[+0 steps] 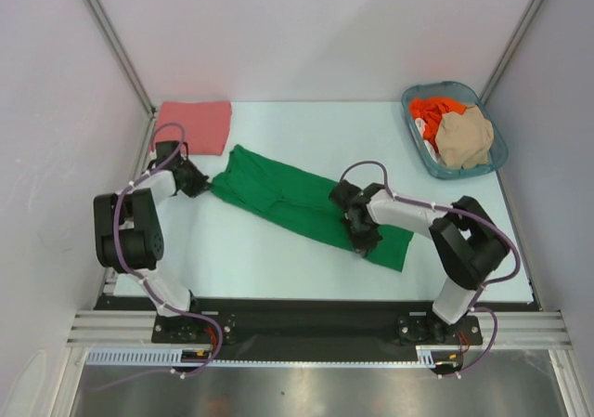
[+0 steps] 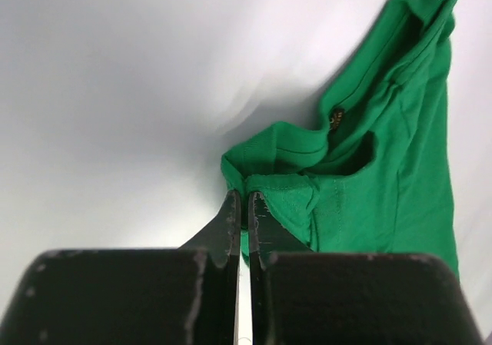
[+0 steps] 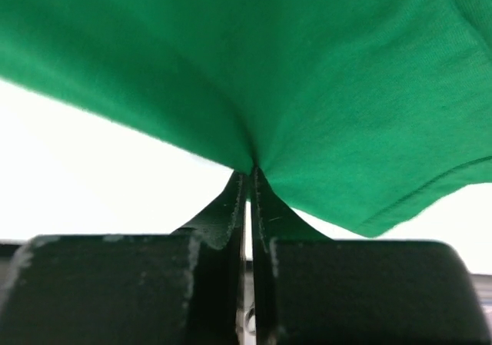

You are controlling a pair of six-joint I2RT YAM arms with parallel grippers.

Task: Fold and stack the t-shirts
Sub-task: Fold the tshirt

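The green t-shirt lies folded into a long strip, slanting from upper left to lower right on the table. My left gripper is shut on its left end, pinching a fold of green cloth. My right gripper is shut on the shirt near its right end and pinches the cloth close to the table. The salmon-pink t-shirt lies folded at the back left. The orange-red t-shirt and the beige t-shirt sit bunched in the basket.
The blue-grey plastic basket stands at the back right corner. White walls enclose the table on three sides. The arm bases are at the near edge.
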